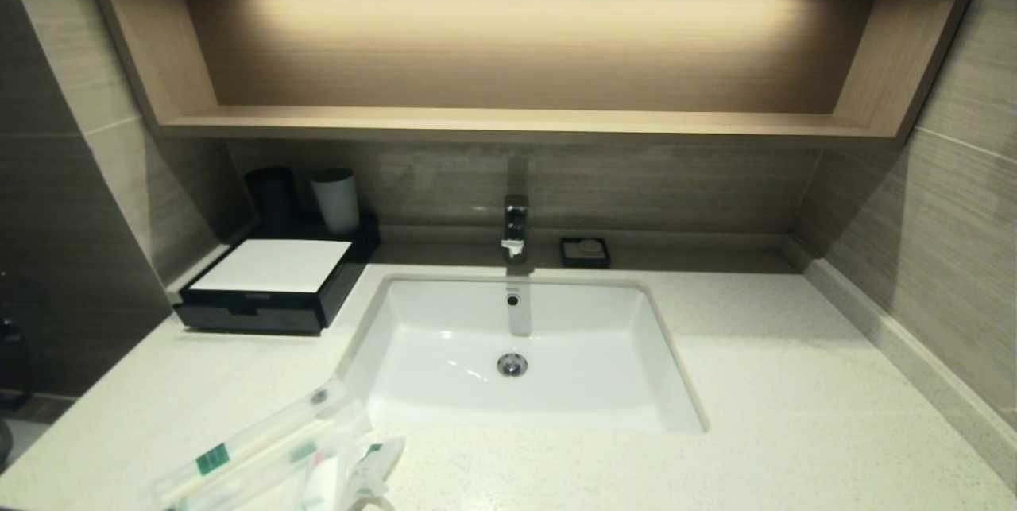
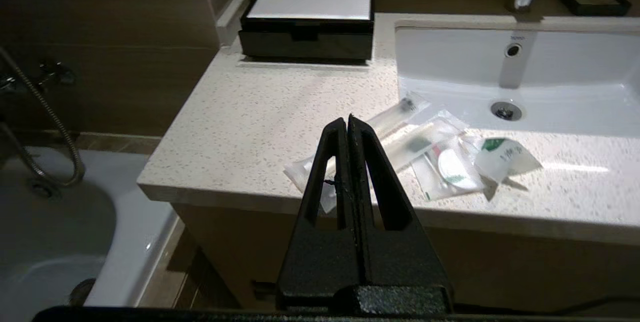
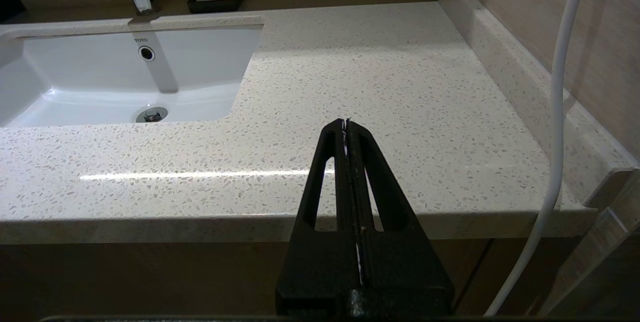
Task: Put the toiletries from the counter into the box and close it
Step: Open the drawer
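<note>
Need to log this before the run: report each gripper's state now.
Left gripper: closed, empty, short of the toiletries.
Right gripper: closed, empty, before the counter.

Left gripper (image 2: 348,120), fingers pressed together, fills the lower centre. Just beyond it lie the toiletries (image 2: 430,154) on the counter (image 2: 260,116) — the box (image 2: 310,16) sits upper centre, drawer closed.
</note>
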`<state>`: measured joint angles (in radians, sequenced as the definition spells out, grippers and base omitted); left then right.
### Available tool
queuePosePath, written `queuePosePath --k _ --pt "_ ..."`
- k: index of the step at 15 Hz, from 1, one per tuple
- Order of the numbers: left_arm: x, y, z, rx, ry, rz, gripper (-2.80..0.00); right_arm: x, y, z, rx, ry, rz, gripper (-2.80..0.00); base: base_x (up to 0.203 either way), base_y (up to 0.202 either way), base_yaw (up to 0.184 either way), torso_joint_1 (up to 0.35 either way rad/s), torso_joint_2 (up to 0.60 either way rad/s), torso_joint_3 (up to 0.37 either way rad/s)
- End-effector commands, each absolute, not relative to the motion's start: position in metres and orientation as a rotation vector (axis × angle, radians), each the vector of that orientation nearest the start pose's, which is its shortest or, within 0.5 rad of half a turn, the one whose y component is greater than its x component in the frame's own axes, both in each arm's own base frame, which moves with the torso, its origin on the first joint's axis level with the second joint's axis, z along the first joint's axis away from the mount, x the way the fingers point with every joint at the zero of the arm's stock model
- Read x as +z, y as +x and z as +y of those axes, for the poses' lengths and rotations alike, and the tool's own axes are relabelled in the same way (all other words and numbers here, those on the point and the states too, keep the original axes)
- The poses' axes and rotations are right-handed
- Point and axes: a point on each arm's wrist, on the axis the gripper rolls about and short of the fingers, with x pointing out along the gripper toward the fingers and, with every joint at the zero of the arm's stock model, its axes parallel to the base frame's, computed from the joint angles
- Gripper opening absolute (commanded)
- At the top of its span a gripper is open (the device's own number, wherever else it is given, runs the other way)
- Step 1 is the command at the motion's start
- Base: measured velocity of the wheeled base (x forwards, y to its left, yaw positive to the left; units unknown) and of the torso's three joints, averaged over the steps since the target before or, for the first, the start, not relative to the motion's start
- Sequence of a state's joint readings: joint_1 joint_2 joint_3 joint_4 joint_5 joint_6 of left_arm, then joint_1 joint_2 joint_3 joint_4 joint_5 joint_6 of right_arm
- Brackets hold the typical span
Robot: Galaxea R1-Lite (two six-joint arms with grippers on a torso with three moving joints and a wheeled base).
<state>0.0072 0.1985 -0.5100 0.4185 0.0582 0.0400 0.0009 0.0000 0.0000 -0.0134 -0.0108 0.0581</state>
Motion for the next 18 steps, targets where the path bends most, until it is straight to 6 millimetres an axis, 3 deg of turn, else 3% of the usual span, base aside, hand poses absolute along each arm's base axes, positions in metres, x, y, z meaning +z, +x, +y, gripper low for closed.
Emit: queuePosePath --k 1,3,6,8,10,13,15,18 --pt "0.217 -0.005 0.002 0.117 0.015 0.264 -2.8 0.077 -0.023 0.0 -0.009 0.058 -0.014 -2.8 0.0 0.0 0.0 0.0 0.0 0.0" --pt "0.239 0.031 0.003 0.149 -0.01 0.337 -2.8 0.077 -0.023 0.0 -0.01 0.058 -0.013 -2.8 0.0 0.0 0.0 0.0 0.0 0.0" --pt "0.255 0.101 0.009 0.23 -0.045 0.438 -2.8 0.077 -0.023 0.0 -0.009 0.058 -0.013 -2.8 0.0 0.0 0.0 0.0 0.0 0.0" --pt "0.264 0.148 0.024 0.321 -0.052 0.494 -2.8 0.077 -0.023 0.0 -0.009 0.058 -0.014 -2.8 0.0 0.0 0.0 0.0 0.0 0.0" --pt "0.274 0.19 0.053 0.412 -0.038 0.53 -2.8 0.077 -0.023 0.0 -0.009 0.058 -0.014 -2.8 0.0 0.0 0.0 0.0 0.0 0.0" --pt "0.283 0.222 0.089 0.402 -0.051 0.618 -2.8 0.077 -0.023 0.0 -0.009 0.058 -0.014 -2.8 0.0 0.0 0.0 0.0 0.0 0.0" --pt "0.27 0.232 0.095 0.308 -0.099 0.772 -2.8 0.077 -0.023 0.0 -0.009 0.058 -0.014 -2.8 0.0 0.0 0.0 0.0 0.0 0.0" --pt "0.252 0.253 0.103 0.246 -0.108 0.851 -2.8 0.077 -0.023 0.0 -0.01 0.058 -0.014 -2.8 0.0 0.0 0.0 0.0 0.0 0.0"
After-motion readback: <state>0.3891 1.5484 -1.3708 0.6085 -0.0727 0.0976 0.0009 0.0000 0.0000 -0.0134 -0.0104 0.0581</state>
